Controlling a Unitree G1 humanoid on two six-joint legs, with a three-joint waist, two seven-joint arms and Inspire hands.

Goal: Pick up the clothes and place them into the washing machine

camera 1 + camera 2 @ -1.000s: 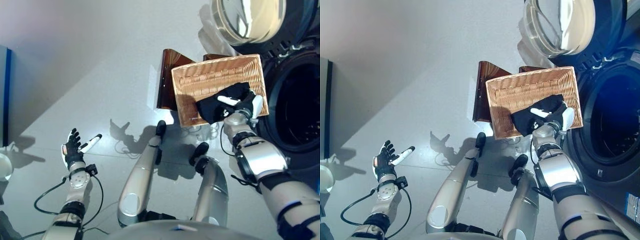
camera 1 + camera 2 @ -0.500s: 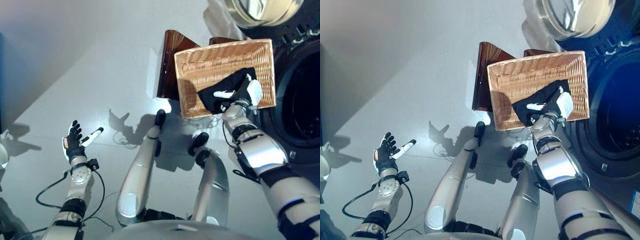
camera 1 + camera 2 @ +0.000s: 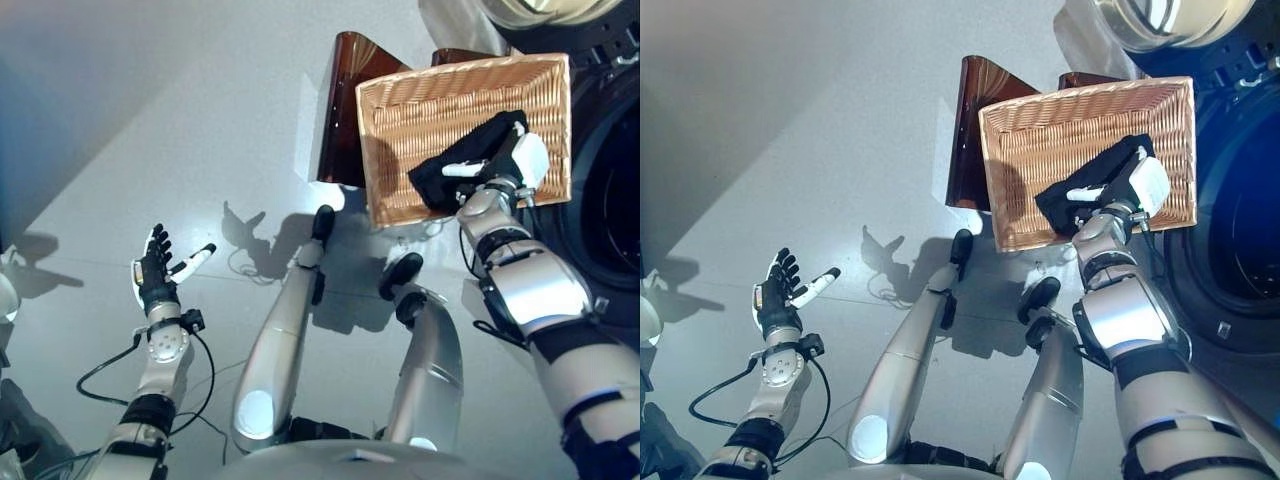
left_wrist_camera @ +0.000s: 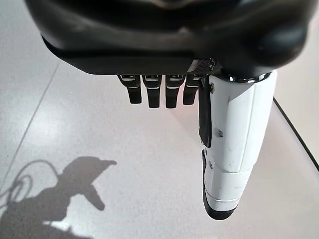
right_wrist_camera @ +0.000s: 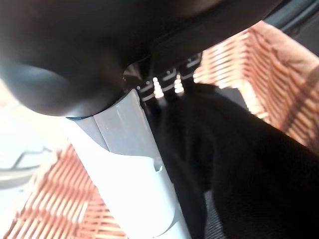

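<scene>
From the head, the right hand [image 3: 505, 168] lies on the black cloth [image 3: 455, 170] in the basket [image 3: 400, 110], the left hand [image 4: 169, 74] idles with straight fingers, and the right wrist shows fingers pinching cloth, so lifting toward the washer [image 3: 610, 180] seems next.

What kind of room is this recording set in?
Probably a laundry area. A front-loading washing machine stands at the right with its round door swung open, and a wicker basket on a brown wooden stand holds a black garment under the right hand.
</scene>
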